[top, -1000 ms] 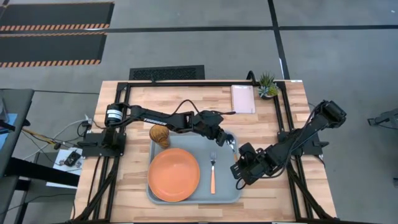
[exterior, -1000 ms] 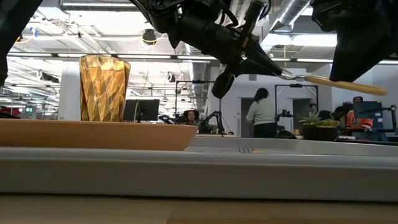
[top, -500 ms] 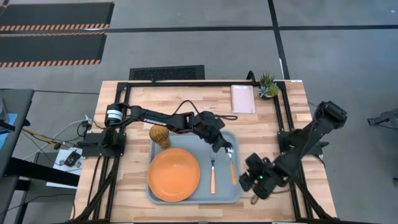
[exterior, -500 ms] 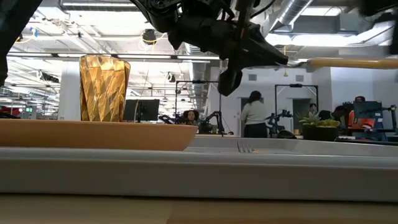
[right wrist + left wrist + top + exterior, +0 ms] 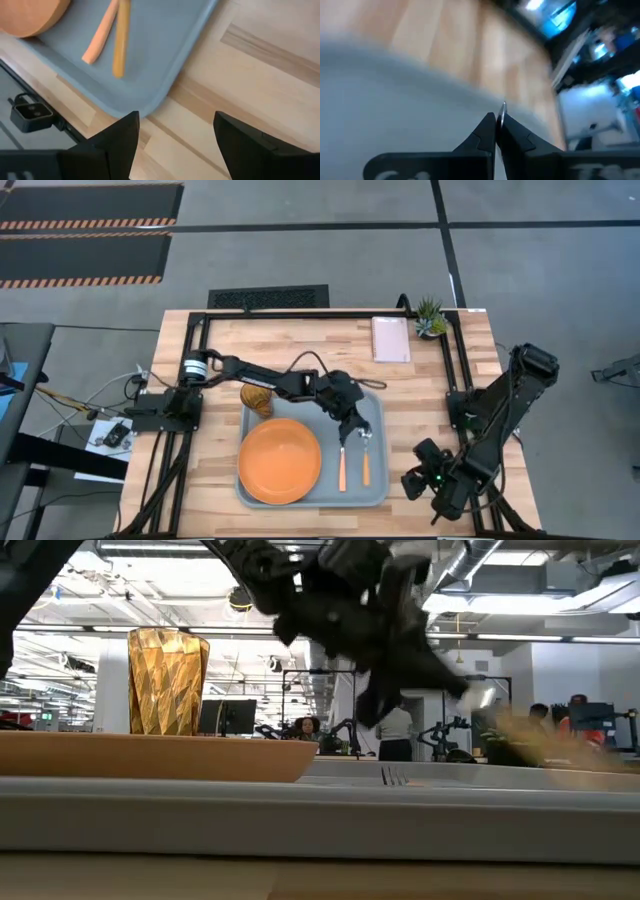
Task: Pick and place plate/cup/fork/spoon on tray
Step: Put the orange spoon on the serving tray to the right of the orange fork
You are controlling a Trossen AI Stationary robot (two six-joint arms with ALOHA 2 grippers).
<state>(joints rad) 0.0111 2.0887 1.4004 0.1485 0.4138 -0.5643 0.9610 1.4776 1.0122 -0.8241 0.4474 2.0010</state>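
Note:
The grey-blue tray holds the orange plate and the fork. The amber cup stands at the tray's far left corner. The spoon is over the tray just right of the fork, its handle toward the near edge. My left gripper is shut on the spoon's metal end. My right gripper stands open over the bare table, off the tray's near right corner. In the right wrist view my right gripper has nothing between its fingers. My left gripper pinches the spoon's silver bowl end between its two fingers; only a thin metal edge shows past the tips. The fingers slant down from the table's far left. The orange handle lies alongside the fork's, low over the tray; whether it rests there I cannot tell.
A pale pink pad and a small potted plant sit at the table's far right. Black frame rails run along the table's sides. Bare wood lies to the right of the tray.
My right gripper has let go of the spoon's handle and drawn back toward the table's near right corner. My left gripper has carried the spoon toward the near edge and down over the tray. The spoon has turned to lie beside the fork, handle toward the near edge.

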